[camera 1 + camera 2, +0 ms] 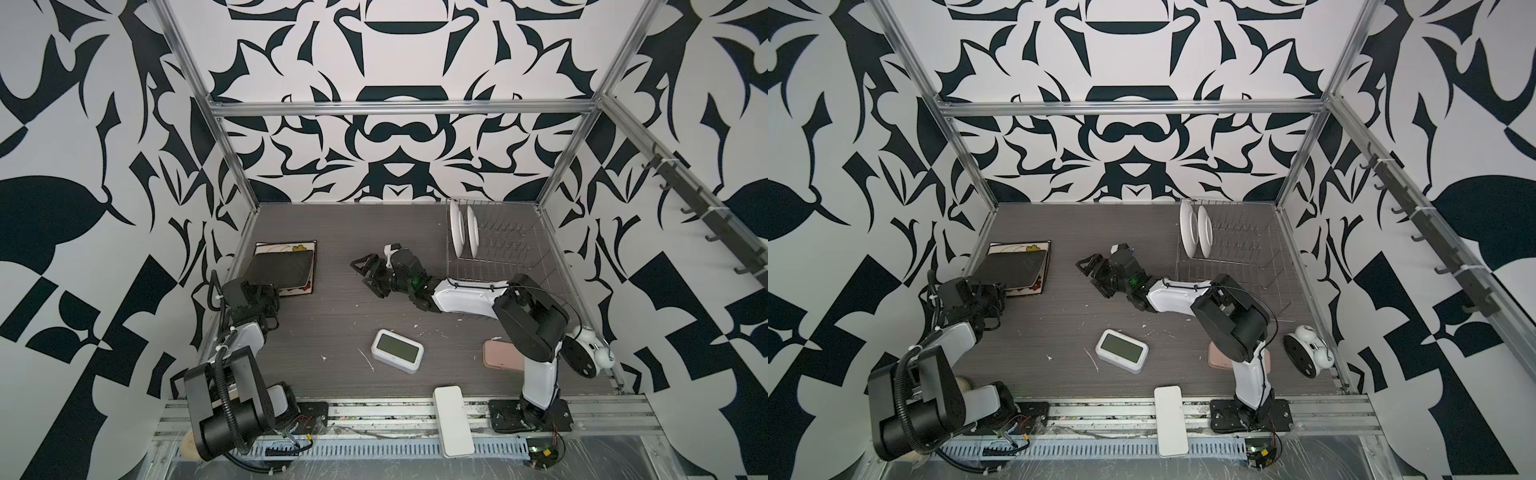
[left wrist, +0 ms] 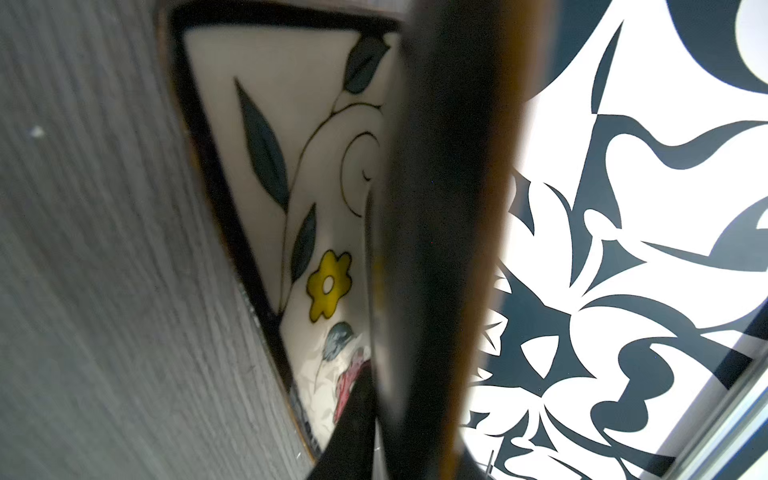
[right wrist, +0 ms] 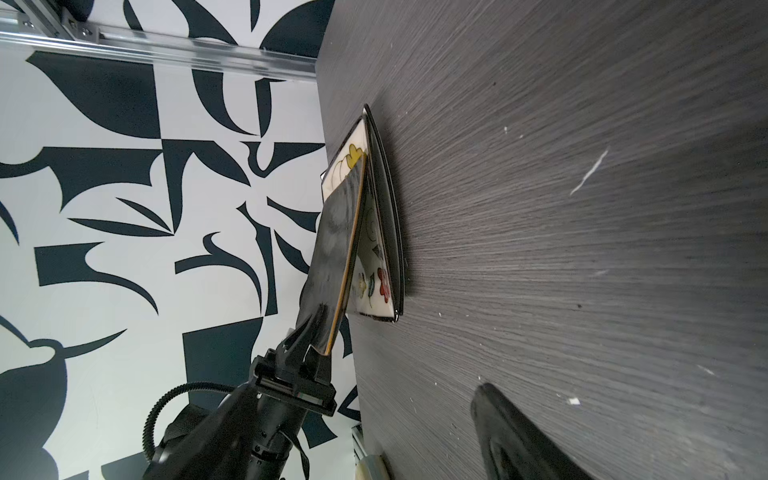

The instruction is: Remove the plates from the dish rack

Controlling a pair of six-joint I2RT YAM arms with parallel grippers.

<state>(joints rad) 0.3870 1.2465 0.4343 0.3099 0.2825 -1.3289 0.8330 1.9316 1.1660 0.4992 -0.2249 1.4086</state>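
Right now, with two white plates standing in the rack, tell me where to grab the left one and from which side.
Grip its upper rim from above. The left plate stands on edge between prongs of the rack, the other plate close beside, so probably only the top edge is free for the open right hand.

Black-and-white walls (image 1: 395, 54) patterned with bold leaf-like shapes close in the back and both sides in both top views. An aluminium frame (image 1: 399, 109) crosses mid-picture, its posts slanting down to the corners. Below lies a dark grey wood-grain table top (image 1: 332, 316), flecked with white specks. A rail of dark hooks (image 1: 702, 208) slants down the right side.
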